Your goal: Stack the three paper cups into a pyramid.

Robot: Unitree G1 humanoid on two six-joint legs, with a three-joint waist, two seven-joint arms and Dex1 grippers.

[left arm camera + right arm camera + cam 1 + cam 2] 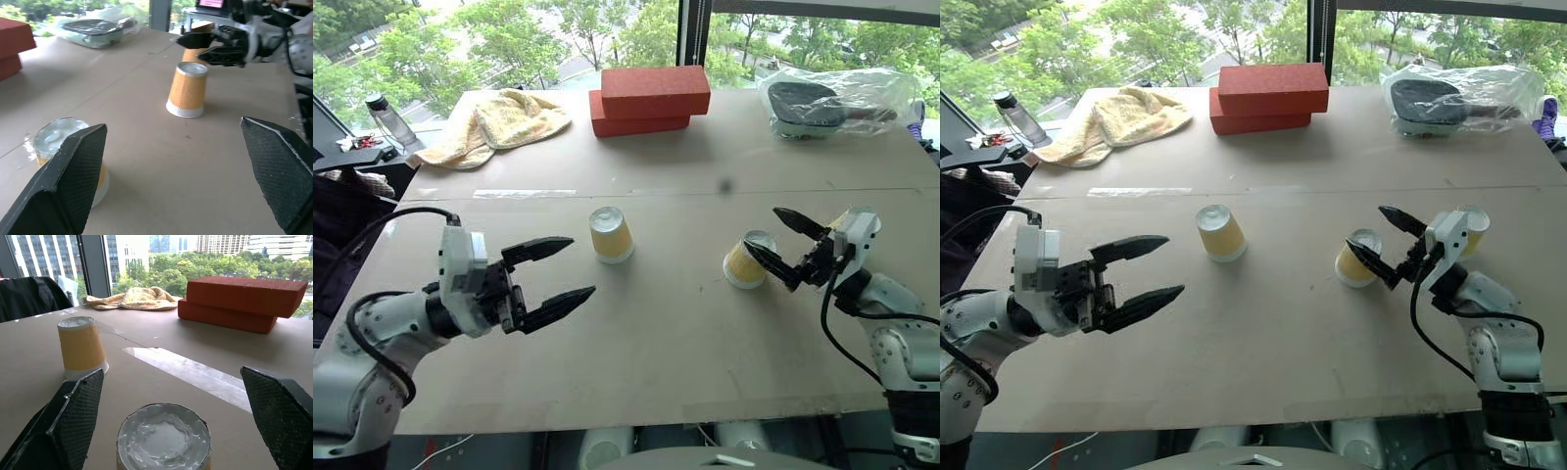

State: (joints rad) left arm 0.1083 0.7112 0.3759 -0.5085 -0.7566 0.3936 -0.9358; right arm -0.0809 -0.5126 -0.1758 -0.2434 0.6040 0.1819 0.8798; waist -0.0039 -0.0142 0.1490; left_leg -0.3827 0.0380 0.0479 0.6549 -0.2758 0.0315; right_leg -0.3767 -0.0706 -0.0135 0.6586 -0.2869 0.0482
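Three paper cups (611,235) (745,262) (863,221) stand upside down, bases up, axes vertical.

Third paper cup (862,227) sits mostly hidden behind the right gripper (785,244), at its three o'clock; the near cup's (164,438) lower half is cut off.

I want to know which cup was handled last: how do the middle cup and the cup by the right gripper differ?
The middle cup stands close to the open left gripper's fingertips; the right-hand cup sits just in front of the open right gripper. The left gripper points toward the right-hand cup, not the middle cup. Both stand upside down, yellow-sided, on the table.
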